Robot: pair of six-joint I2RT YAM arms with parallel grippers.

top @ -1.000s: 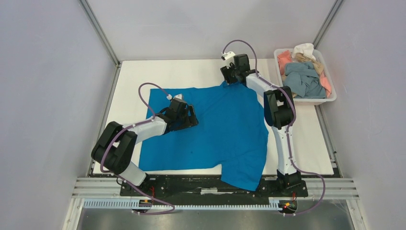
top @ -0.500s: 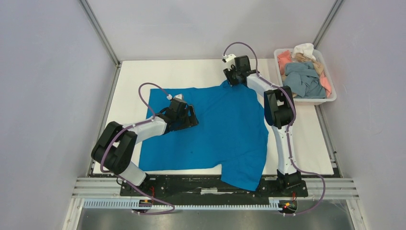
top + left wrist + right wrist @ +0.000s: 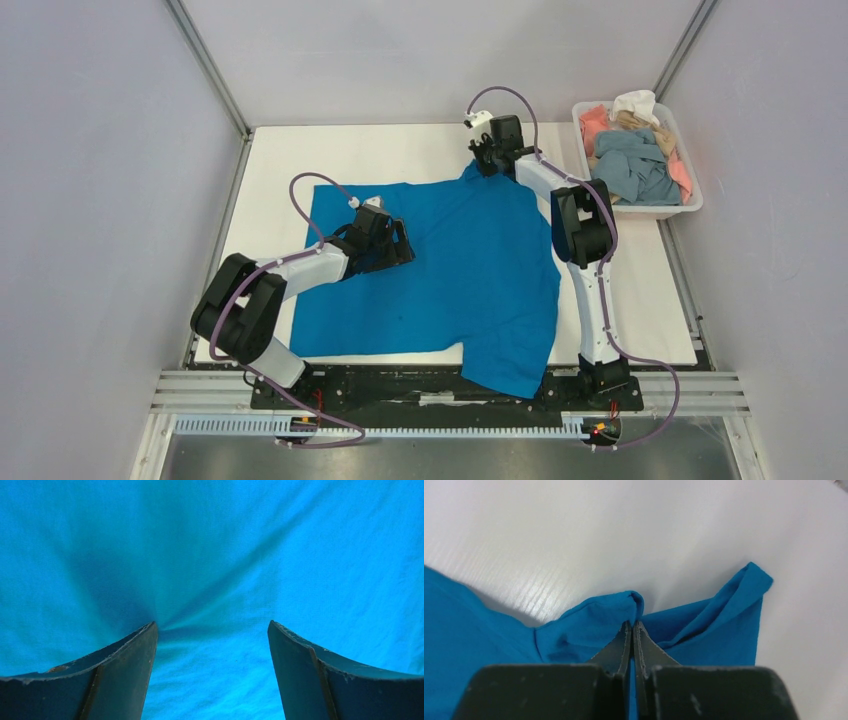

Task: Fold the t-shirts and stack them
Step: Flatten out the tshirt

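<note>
A bright blue t-shirt (image 3: pixel 470 270) lies spread over the white table, one part hanging off the near edge. At its far edge my right gripper (image 3: pixel 487 166) is shut on a pinched fold of the blue cloth (image 3: pixel 614 612), which bunches up between the fingertips. My left gripper (image 3: pixel 392 245) rests on the shirt's left half, open, both fingers (image 3: pixel 125 665) pressed onto the blue fabric (image 3: pixel 215 570), which wrinkles toward the left fingertip. More t-shirts (image 3: pixel 632 160), grey-blue, salmon pink, tan and white, lie crumpled in a tray.
The white plastic tray (image 3: pixel 690 208) stands at the table's far right corner, beside the right arm. Bare white table (image 3: pixel 350 150) shows behind the shirt and on its right (image 3: pixel 650 300). Grey walls close in on three sides.
The right gripper has closed on the shirt's far edge, pinching up a fold, and lowered slightly. The left arm has stayed still.
</note>
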